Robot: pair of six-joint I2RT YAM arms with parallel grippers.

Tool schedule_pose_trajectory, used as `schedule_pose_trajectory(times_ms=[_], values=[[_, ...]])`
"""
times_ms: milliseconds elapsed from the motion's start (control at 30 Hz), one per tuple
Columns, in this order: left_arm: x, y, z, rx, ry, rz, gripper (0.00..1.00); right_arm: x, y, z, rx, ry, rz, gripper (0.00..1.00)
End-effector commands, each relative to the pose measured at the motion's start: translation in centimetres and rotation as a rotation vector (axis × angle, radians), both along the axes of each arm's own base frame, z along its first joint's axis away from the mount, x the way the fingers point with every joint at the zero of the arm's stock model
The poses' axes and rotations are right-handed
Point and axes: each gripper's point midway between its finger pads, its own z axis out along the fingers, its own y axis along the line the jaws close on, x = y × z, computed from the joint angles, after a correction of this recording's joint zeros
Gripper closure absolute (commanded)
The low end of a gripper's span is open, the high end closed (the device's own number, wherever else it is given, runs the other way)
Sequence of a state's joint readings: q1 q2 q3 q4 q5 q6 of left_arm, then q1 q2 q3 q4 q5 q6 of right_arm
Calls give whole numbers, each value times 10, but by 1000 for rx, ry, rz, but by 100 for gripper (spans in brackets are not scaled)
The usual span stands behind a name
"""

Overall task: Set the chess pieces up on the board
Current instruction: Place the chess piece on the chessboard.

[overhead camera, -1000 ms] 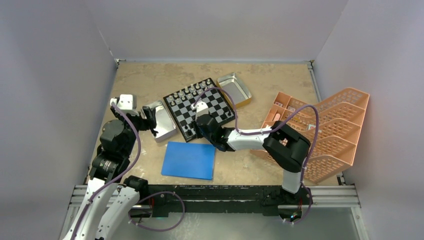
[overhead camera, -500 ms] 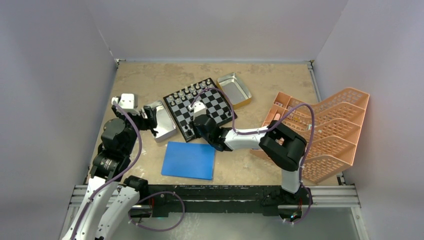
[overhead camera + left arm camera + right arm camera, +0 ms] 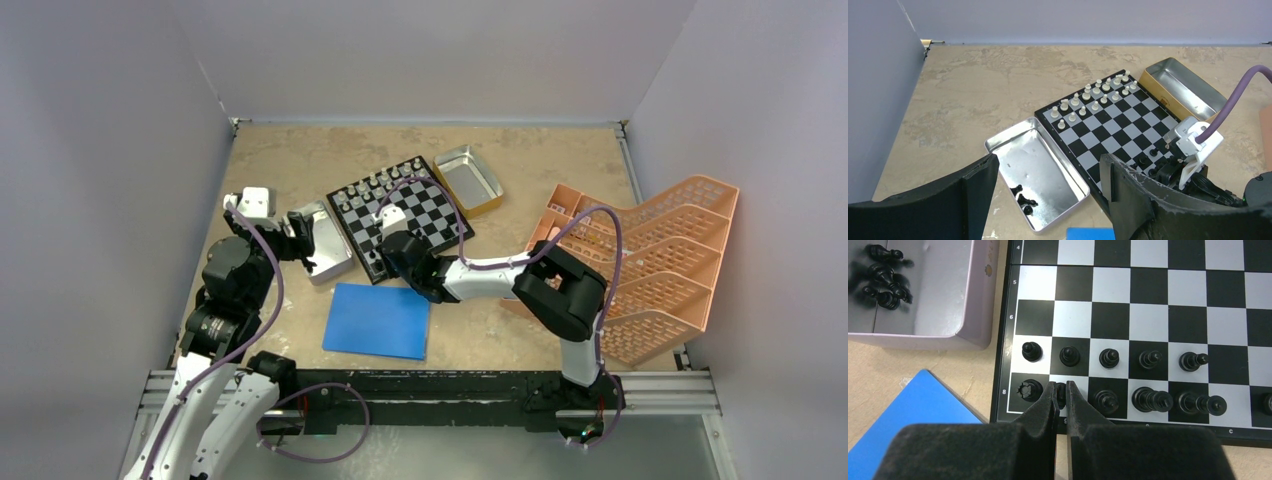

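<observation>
Right claw (image 3: 1060, 390): clamped on tiny black chess piece (image 3: 1061, 395) at its 12 o'clock, second square of near rank, small black-and-silver chequered board (image 3: 1188, 287). Left claw (image 3: 1045, 170): open, farther off.

I work in a lab test cell, not a home: plain grey panels (image 3: 90, 150) wall in my tan tabletop (image 3: 290, 160) on three sides, my left arm (image 3: 235, 275) and right arm (image 3: 490, 280) are bolted to a metal rail (image 3: 660, 392) at its near edge, and purple cables (image 3: 272, 290) trail along them.
</observation>
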State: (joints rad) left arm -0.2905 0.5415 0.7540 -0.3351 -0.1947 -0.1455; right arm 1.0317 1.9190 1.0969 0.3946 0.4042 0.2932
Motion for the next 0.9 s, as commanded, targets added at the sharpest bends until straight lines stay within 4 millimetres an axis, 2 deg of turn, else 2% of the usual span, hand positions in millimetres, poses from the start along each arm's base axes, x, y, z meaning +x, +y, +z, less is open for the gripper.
schedule_pose_trajectory(times_ms=[0, 600, 867], values=[[2, -1, 10, -11, -40, -4, 26, 9, 9, 20, 14, -51, -22, 94], [1, -2, 10, -13, -41, -8, 26, 6, 5, 14, -42, -61, -45, 94], [1, -2, 10, -15, -41, -10, 26, 7, 6, 11, -46, -59, -50, 90]])
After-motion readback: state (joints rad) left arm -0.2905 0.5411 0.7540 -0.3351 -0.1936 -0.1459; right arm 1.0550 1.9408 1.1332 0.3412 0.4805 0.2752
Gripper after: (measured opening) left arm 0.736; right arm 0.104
